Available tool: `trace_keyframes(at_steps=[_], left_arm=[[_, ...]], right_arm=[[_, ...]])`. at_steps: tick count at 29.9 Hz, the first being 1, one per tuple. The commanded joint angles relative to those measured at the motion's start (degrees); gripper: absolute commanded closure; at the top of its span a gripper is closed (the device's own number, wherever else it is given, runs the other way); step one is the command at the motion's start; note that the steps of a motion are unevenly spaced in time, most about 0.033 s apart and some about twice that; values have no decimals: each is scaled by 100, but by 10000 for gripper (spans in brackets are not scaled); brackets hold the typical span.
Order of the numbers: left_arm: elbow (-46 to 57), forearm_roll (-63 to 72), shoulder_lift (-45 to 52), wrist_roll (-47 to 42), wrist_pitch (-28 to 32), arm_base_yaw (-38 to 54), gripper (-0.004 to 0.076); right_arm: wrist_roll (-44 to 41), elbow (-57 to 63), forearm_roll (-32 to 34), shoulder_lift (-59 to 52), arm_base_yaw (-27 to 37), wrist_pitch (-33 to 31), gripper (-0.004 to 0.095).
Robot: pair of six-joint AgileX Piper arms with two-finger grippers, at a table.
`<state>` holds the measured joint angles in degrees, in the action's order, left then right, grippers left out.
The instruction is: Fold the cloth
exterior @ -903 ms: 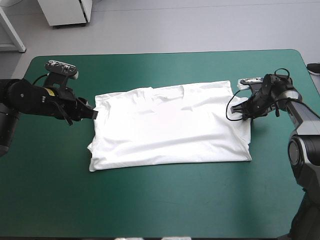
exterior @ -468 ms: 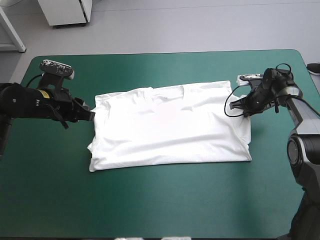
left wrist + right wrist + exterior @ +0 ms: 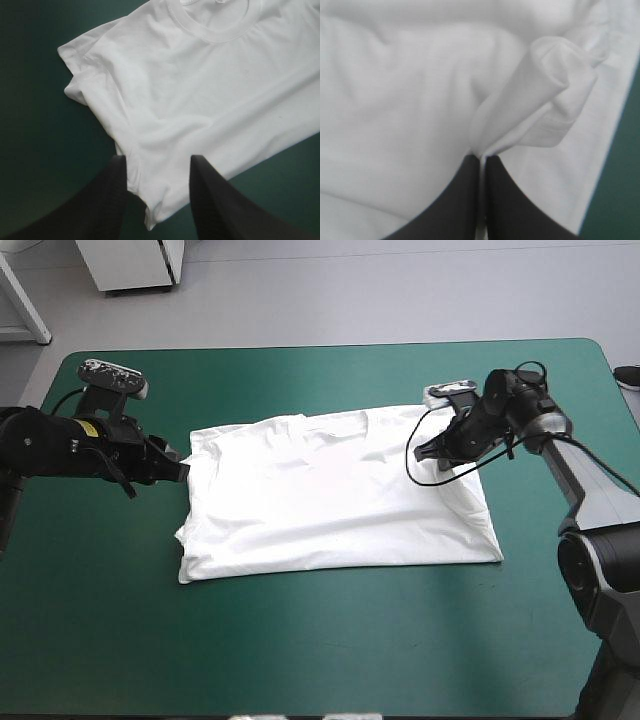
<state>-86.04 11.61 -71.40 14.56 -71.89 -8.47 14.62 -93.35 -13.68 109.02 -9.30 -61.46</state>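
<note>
The T-shirt [image 3: 330,500] is plain white all over, the table cover [image 3: 330,640] an even teal-green, and the left tool [image 3: 186,470] at its nine o'clock and right tool [image 3: 422,452] at two o'clock are black-fingered.

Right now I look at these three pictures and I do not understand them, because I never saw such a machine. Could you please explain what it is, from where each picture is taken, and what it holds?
It is a robot with two arms, working at a table with a teal-green cover. The wide picture is taken from above and behind the robot. The two close pictures come from a camera on each wrist, looking ahead along that arm. A white T-shirt lies spread on the table. The left arm's fingers, the black shapes in its close picture, are open and empty, high above the shirt's left edge. The right arm's fingers are shut on a fold of the T-shirt at its right side.
</note>
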Motion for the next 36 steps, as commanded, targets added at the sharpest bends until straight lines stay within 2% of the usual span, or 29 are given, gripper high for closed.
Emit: trace_keyframes(at_steps=[1, 6, 9, 11, 18, 20, 28, 36], left_arm=[[-187, 111, 153, -6, 131, -21, 419], [-187, 75, 153, 4, 111, -21, 419], [-187, 75, 153, 20, 111, -21, 419], [-187, 65, 153, 20, 111, -21, 419], [-187, -49, 153, 49, -88, -21, 419], [-187, -214, 160, -2, -186, -21, 419], [58, -545, 463, -199, -186, -76, 419], [1684, -1237, 1221, -576, -186, -662, 419]], right_arm=[[139, -163, -109, -148, -303, 196, 923], [314, -163, -108, 188, -476, 203, 920], [415, -163, -113, 302, -476, 174, 881], [512, -163, -101, 306, -476, 164, 824], [524, -163, 77, 224, -476, -185, 488], [378, -163, 271, 123, -476, -184, 444], [48, -79, 669, -1015, 75, -317, 437], [-134, 1174, 985, -2649, 558, -81, 439]])
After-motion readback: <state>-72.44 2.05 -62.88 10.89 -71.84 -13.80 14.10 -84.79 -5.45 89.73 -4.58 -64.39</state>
